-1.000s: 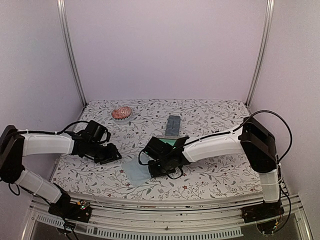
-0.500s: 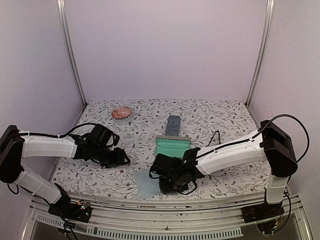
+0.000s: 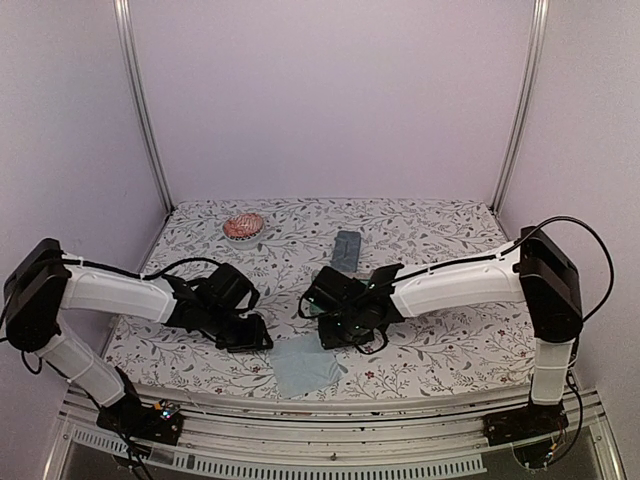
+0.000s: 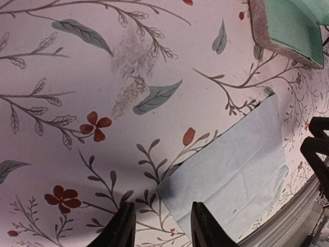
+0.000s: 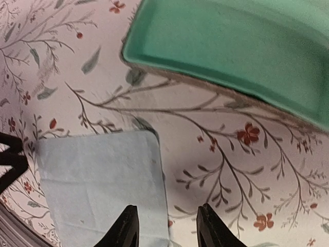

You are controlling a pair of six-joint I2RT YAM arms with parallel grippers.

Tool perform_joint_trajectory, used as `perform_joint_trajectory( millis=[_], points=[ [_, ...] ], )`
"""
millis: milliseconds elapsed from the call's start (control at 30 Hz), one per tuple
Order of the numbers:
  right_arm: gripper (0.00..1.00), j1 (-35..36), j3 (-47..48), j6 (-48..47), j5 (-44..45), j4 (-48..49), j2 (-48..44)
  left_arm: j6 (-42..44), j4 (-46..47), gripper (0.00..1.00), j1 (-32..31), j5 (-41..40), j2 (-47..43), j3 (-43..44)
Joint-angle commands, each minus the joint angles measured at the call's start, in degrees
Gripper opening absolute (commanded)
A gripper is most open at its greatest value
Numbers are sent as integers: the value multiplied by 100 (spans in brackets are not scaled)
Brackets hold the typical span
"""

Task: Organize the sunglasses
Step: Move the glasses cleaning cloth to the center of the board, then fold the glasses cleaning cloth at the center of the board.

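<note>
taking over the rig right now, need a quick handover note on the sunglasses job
Left gripper: open, empty, low over a corner of the light blue cloth.
Right gripper: open, empty, at the cloth's edge, near the open green-lined case.
Sunglasses: not visible in any view; the case's visible part holds nothing.
Dark closed case: further back.
Done: cloth flat, one case open.
Left: locate both pairs, probably case them.

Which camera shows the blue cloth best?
The left wrist camera: the blue cloth lies there big and nearly whole, with its corners showing. The right wrist camera shows the cloth close too, but the picture's bottom edge cuts it off. The top camera shows it small, near the table front edge.
</note>
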Motion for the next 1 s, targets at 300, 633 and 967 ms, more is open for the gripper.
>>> perform_joint_trajectory(
  millis=[300, 633, 967],
  points=[
    [30, -274, 528, -1189, -80, 709, 889, -288, -324, 31, -265, -174, 760, 471],
    [26, -313, 489, -1298, -238, 863, 1038, -89, -372, 20, -245, -231, 1020, 691],
    [7, -353, 471, -1308, -89, 906, 1056, 152, -366, 0, -131, -454, 895, 752]
  ],
)
